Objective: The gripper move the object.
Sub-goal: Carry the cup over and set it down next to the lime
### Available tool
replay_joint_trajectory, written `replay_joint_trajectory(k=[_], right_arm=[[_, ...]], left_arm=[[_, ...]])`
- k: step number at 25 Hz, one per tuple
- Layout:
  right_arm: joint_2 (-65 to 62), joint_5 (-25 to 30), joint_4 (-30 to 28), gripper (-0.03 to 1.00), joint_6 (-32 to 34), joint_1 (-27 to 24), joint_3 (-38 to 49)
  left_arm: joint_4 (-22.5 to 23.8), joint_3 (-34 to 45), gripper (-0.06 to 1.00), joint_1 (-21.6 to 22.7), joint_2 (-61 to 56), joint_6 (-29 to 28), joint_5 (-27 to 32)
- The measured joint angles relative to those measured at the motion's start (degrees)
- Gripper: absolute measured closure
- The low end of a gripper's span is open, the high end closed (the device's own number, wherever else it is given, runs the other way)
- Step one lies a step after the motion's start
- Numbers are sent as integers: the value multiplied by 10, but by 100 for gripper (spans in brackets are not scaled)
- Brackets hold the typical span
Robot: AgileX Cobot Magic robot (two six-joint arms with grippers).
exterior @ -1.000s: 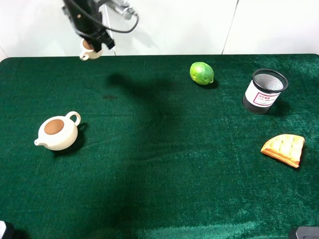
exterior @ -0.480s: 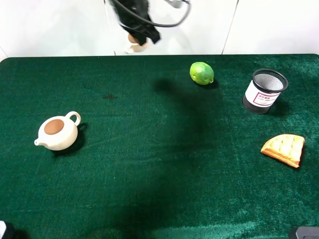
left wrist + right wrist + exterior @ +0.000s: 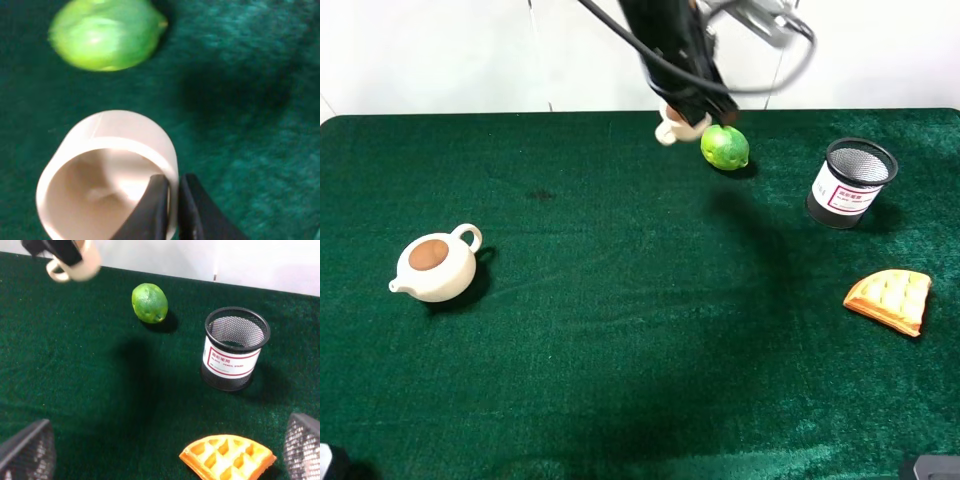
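My left gripper (image 3: 688, 112) is shut on the rim of the small cream cup (image 3: 672, 128) and holds it in the air above the back of the green table, just left of the lime (image 3: 724, 146). In the left wrist view the black fingers (image 3: 155, 207) pinch the cup's wall (image 3: 107, 170), one inside and one outside, with the lime (image 3: 107, 35) below. The right wrist view shows the held cup (image 3: 75, 265) and the left gripper (image 3: 62, 250). My right gripper (image 3: 167, 420) is open and empty over the table's right front.
A cream teapot (image 3: 435, 264) sits at the left. A black mesh pen holder (image 3: 850, 182) stands at the right, also in the right wrist view (image 3: 234, 347). A waffle piece (image 3: 890, 298) lies in front of it. The table's back edge meets a white wall.
My left gripper has carried the cup rightward along the back edge, from the back left to beside the lime, and slightly forward over the table. Nothing else moved.
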Motion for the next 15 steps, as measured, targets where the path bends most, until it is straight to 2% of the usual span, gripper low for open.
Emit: replay_joint_trajectory(k=[8,15], right_arm=[[0,0,0,27,0,0,0],[0,0,0,27,0,0,0]], left_arm=[[-28,-7,90,-50,53,0,-6],[-33,-12,90,-71,81,0,7]])
